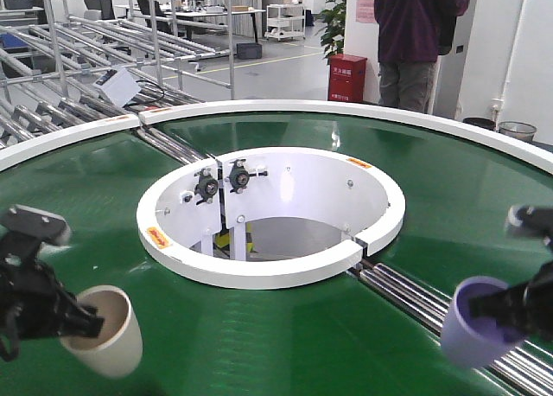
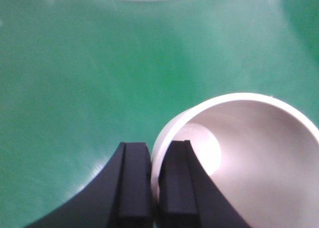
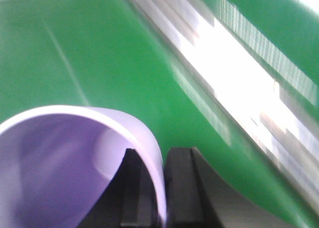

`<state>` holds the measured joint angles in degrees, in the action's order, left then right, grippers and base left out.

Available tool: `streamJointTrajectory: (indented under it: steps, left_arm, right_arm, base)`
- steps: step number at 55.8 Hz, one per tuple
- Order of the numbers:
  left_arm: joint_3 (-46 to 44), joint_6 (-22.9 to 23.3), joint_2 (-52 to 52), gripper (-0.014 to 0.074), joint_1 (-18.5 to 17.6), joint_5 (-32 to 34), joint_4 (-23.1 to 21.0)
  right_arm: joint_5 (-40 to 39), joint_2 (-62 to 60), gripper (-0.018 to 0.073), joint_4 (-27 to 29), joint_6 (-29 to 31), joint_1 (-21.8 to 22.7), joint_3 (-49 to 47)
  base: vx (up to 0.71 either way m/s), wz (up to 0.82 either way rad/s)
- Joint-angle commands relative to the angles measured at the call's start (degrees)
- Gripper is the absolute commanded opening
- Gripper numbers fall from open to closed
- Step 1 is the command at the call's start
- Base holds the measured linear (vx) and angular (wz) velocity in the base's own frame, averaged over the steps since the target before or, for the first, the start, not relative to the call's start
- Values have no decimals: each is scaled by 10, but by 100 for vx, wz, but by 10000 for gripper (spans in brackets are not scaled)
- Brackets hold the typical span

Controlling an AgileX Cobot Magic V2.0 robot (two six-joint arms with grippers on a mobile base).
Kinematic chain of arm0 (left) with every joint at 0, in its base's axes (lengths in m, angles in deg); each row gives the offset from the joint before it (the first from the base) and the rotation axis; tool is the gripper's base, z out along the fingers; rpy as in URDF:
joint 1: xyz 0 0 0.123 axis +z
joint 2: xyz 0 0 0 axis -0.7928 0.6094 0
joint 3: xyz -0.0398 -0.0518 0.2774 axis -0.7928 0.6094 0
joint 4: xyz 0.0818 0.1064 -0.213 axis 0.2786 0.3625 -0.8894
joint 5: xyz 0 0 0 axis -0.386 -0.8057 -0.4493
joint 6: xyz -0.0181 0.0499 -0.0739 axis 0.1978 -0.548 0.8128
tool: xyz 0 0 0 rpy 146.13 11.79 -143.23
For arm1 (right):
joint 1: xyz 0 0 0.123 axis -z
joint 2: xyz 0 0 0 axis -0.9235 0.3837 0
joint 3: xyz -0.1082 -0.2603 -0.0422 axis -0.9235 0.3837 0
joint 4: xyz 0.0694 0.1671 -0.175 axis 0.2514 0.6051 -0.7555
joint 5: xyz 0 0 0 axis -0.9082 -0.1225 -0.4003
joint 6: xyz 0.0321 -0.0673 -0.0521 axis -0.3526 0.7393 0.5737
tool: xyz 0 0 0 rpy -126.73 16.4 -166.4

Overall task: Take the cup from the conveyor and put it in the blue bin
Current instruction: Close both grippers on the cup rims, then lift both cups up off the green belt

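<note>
Two cups are held over the dark green conveyor [image 1: 285, 344]. A cream-white cup [image 1: 108, 331] hangs tilted at the near left, and my left gripper [image 1: 86, 320] is shut on its rim, one finger inside and one outside. In the left wrist view the cream-white cup [image 2: 259, 153] fills the lower right, pinched by the left gripper [image 2: 155, 188]. A lilac cup [image 1: 473, 322] hangs at the near right with my right gripper [image 1: 484, 314] shut on its rim. The right wrist view shows the lilac cup [image 3: 55, 163] held by the right gripper [image 3: 162, 188]. The blue bin is out of view.
The conveyor's white inner ring [image 1: 268, 271] surrounds a central opening with brackets. Steel rollers [image 1: 423, 301] cross the belt at the right and the far left. Metal racks [image 1: 78, 67] stand behind on the left. A person [image 1: 415, 41] stands beyond the belt beside a red box [image 1: 347, 78].
</note>
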<state>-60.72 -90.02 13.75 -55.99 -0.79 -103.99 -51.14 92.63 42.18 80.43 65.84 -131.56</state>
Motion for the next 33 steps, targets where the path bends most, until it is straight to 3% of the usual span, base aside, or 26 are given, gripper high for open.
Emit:
streamJointTrajectory:
  steps: [1, 10, 19, 26, 33]
  left_arm:
    - [-18, 0, -63, -8, 1, 50, -26]
    - [-18, -1, -129, -8, 1, 79, -81]
    - [-18, -17, -192, -8, 1, 85, -89]
    - [-18, -37, -235, -8, 1, 83, -89]
    - [-18, -53, -268, -8, 1, 66, -88]
  right_arm:
    - [-77, -62, -9, 14, 28, 1, -17]
    - [-98, -119, -9, 16, 37, 1, -17]
    - [-102, -156, -9, 55, 62, -2, -17]
    - [-124, -177, -9, 66, 102, -55, -17]
    - [-128, -190, -9, 21, 57, -90, -17]
  base:
    - [0, 0]
    - [0, 0]
    - [0, 0]
    - [0, 0]
    - [0, 0]
